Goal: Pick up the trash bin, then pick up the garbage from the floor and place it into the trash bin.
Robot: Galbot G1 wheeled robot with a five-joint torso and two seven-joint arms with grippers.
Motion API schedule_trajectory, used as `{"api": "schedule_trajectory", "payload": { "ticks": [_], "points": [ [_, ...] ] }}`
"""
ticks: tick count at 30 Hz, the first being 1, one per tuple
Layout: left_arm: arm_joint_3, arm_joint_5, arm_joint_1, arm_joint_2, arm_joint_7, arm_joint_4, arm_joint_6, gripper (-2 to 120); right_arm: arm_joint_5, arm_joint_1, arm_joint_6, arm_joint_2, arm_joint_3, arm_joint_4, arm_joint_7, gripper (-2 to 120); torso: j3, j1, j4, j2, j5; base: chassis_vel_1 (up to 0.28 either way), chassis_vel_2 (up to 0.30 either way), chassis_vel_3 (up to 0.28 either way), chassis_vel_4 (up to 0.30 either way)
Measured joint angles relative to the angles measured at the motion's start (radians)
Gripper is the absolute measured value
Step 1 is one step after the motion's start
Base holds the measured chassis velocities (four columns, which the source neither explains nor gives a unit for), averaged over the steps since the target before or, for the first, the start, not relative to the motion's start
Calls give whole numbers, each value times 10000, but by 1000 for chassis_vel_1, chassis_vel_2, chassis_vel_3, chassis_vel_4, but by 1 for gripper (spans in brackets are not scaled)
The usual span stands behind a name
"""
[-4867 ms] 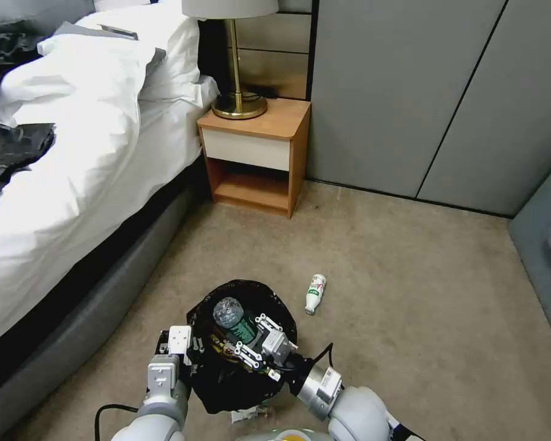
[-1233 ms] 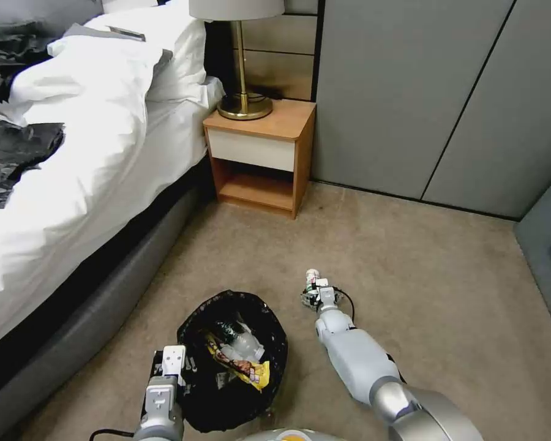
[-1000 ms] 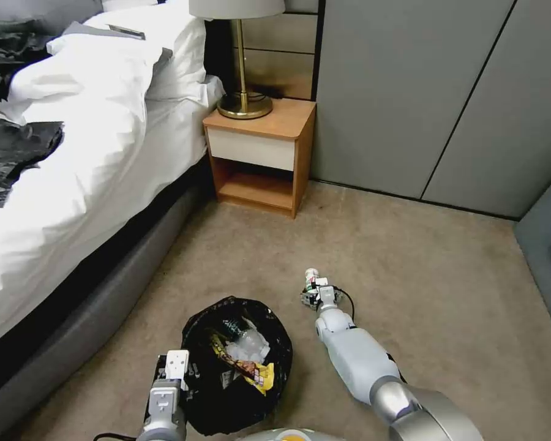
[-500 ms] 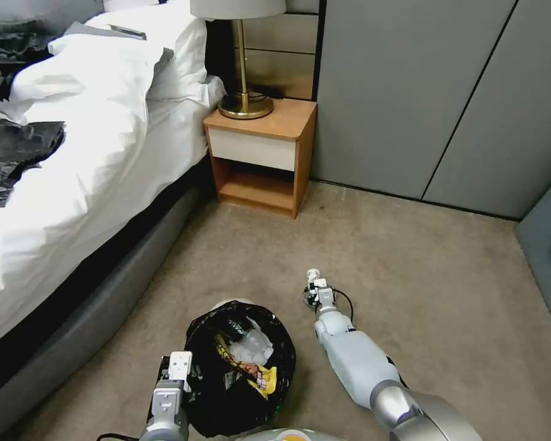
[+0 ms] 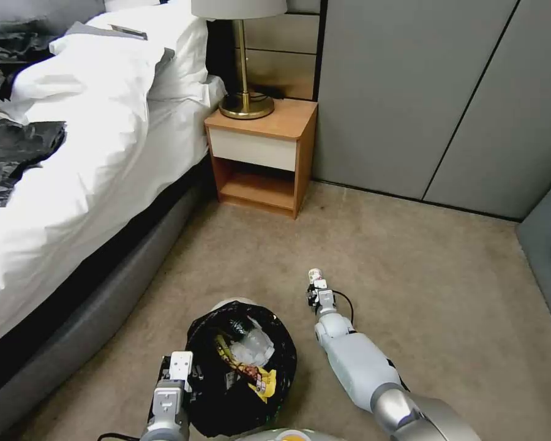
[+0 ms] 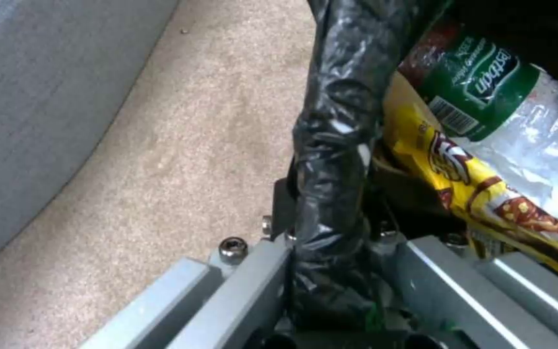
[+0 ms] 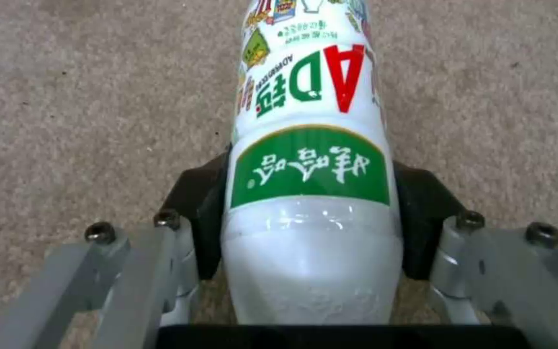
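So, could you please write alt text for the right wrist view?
The right end effector is closed around a small white bottle with a green label, its black pads pressing both sides. Beige carpet lies beneath.

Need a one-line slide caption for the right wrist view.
Right gripper shut on a green-and-white-labelled bottle lying on the beige carpet.

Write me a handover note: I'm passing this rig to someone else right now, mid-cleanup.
Left gripper: shut on the bag-lined rim of the trash bin, near the bed.
Right gripper: pads against both sides of the white bottle on the carpet, right of the bin.
Done: a clear bottle and a yellow wrapper are in the bin.
Left: lift the white bottle and drop it in.
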Motion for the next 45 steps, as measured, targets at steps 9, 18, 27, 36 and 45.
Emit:
{"api": "schedule_trajectory", "payload": {
  "ticks": [9, 18, 27, 36, 45],
  "points": [
    [-34, -48, -64, 40, -3, -13, -15, 0, -693, -1429, 1469, -40, -124, 2612, 369, 43, 2, 3, -4, -2, -10, 0, 0, 0, 0],
    [2, -201, -265, 134, -1, 37, 31, 0, -1942, -3516, 3322, -928, -573, 8409, -1690, 43, -1, 1, 0, -2, 1, 0, 0, 0, 0],
    [91, -350, -439, 251, 9, 17, 55, 0, -1387, -5191, 5109, -2321, -1407, 11898, -5707, 41, 0, 1, 1, 0, 2, 0, 0, 0, 0],
    [104, -474, -639, 338, 2, 11, 102, 0, -830, -6422, 5292, -3561, -1946, 12358, -6497, 34, -1, 1, 2, 0, 3, 0, 0, 0, 0],
    [74, -638, -774, 437, -12, -147, 233, 0, -893, -6859, 5423, -3822, -1864, 12276, -6731, 34, -1, 0, 3, 0, 3, 0, 0, 0, 0]
  ]
}}
